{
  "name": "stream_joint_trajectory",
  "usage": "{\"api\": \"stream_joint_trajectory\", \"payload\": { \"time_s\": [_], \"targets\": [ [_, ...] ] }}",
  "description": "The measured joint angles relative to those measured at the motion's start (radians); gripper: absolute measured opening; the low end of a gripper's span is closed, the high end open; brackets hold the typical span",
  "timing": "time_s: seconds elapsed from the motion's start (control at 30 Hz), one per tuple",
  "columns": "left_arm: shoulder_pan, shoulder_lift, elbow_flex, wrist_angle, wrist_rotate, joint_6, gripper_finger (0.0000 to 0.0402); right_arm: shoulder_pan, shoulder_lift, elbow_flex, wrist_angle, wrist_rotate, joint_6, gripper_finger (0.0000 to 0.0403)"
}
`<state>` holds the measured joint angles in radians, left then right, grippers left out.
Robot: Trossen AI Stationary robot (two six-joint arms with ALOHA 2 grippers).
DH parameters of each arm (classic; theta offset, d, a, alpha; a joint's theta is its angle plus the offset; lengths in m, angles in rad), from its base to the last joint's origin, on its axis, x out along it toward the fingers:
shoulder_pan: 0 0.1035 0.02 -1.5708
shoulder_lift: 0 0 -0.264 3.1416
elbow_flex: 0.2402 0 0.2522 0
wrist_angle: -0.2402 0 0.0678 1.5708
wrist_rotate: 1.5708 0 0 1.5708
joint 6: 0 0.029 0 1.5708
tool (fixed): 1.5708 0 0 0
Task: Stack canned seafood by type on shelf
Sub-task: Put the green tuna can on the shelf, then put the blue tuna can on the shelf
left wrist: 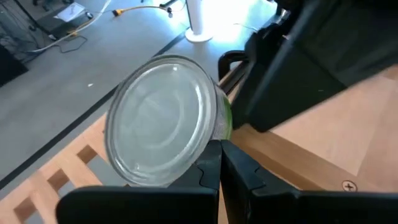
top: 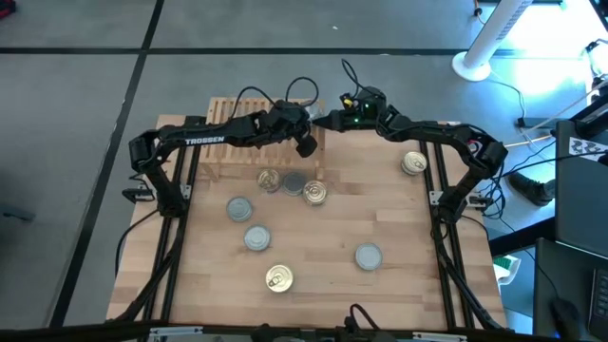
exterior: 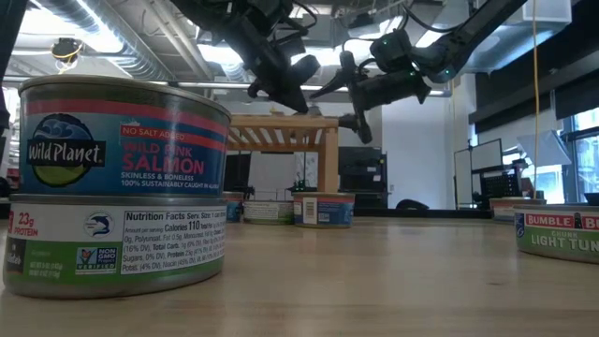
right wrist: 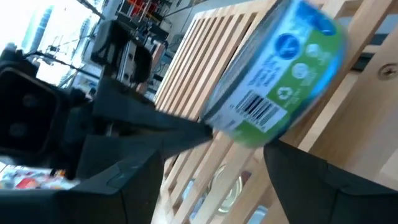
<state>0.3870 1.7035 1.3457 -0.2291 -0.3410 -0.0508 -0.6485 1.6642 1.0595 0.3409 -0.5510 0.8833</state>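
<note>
I see the right gripper (right wrist: pixel 211 134) above the edge of the shelf (top: pixel 228 106), its jaws part open at a can (right wrist: pixel 280 74) with a blue and green label, tilted over the slats. The left gripper (left wrist: pixel 221 158) is just beside it over the shelf, jaws clenched on the can's rim; the silver lid of this can (left wrist: pixel 165 118) fills its view. Eight other tins lie on the desk (top: pixel 399 218), three together (top: pixel 292 184) in front of the shelf, one gold tin (top: pixel 413 162) near the right arm
</note>
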Motion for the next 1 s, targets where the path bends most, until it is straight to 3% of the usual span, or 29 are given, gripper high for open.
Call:
{"api": "stream_joint_trajectory", "payload": {
  "time_s": [0.43,0.8,1.0],
  "targets": [
    [0.0,0.0,0.0,-0.07,-0.005,0.0,0.0001,0.0,0.0,0.0,-0.002,-0.162,0.002,0.0271],
    [-0.065,-0.025,0.023,-0.114,-0.005,0.085,0.0001,0.0,-0.002,0.0,0.008,-0.408,-0.054,0.0271],
    [-0.112,-0.091,0.024,-0.163,-0.005,0.087,0.0001,0.0,-0.062,-0.001,0.006,-0.412,-0.102,0.0271]
  ]
}}
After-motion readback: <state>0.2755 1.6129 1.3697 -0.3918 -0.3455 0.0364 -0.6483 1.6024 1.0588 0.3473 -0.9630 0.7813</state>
